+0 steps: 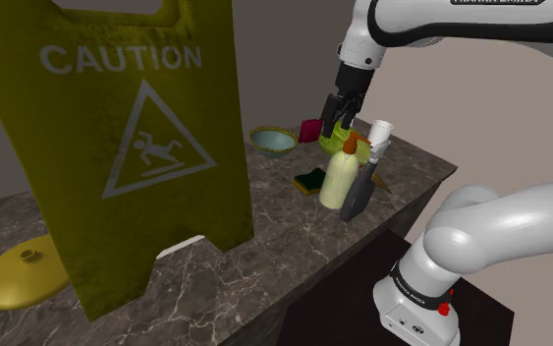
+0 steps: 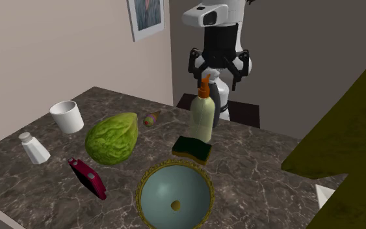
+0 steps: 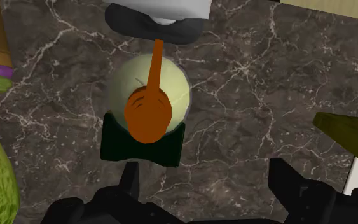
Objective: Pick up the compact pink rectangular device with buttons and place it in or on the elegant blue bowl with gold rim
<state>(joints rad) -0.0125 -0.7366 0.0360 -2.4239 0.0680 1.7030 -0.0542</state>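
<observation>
The pink device (image 2: 88, 177) stands on its edge on the marble counter, next to a big green cabbage-like lump (image 2: 113, 138); the shoulder view has the device (image 1: 310, 130) behind that lump. The blue bowl (image 2: 175, 197) with a gold rim stands empty near the device, also seen as the bowl (image 1: 272, 140) beside the caution sign. My gripper (image 1: 340, 120) hangs open in the air above the counter, empty, beside and above a pump bottle (image 3: 149, 95). The fingers (image 3: 285, 181) stand wide apart, and the gripper (image 2: 215, 68) is well away from the device.
A dark green sponge (image 2: 193, 148) lies between bottle and bowl. A white cup (image 2: 67, 116), a white shaker (image 2: 34, 148) and a small round object (image 2: 151, 120) stand on the counter. A tall yellow caution sign (image 1: 137, 138) and a yellow disc (image 1: 24, 273) occupy the other end.
</observation>
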